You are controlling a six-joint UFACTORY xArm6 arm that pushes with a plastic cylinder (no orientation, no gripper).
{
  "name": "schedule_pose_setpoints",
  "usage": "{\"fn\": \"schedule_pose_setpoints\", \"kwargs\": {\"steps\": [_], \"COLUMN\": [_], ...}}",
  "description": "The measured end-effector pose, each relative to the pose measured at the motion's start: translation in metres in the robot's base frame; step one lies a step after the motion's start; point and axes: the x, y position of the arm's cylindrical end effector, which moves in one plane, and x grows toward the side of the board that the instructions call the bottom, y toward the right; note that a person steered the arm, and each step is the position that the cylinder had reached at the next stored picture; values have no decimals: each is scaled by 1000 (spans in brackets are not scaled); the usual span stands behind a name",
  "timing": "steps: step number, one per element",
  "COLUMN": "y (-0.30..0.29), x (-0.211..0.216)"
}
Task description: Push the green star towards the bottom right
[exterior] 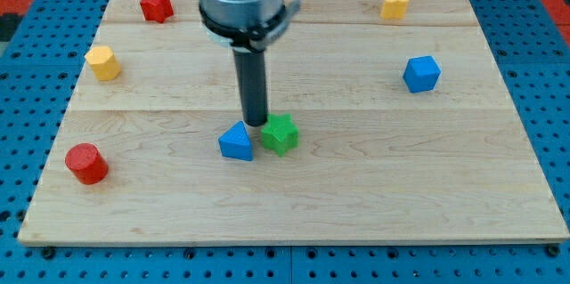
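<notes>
The green star [280, 133] lies near the middle of the wooden board [374, 186]. My tip [256, 123] stands just above and to the left of it, about touching its upper left edge. A blue triangular block [236, 142] lies right beside the star on its left, just below and left of my tip. The rod rises straight up to the arm's grey body at the view's top.
A red star [156, 4] is at the top left, a yellow block [102, 61] at the left, a red cylinder [86, 163] at the lower left. A yellow block [394, 4] is at the top right, a blue cube [421, 74] at the right.
</notes>
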Motion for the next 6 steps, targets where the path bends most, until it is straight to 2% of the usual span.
{"fn": "schedule_pose_setpoints", "kwargs": {"steps": [1, 2, 3, 4, 5, 6], "y": [65, 82, 71, 33, 11, 113], "x": [24, 25, 9, 38, 48, 76]}}
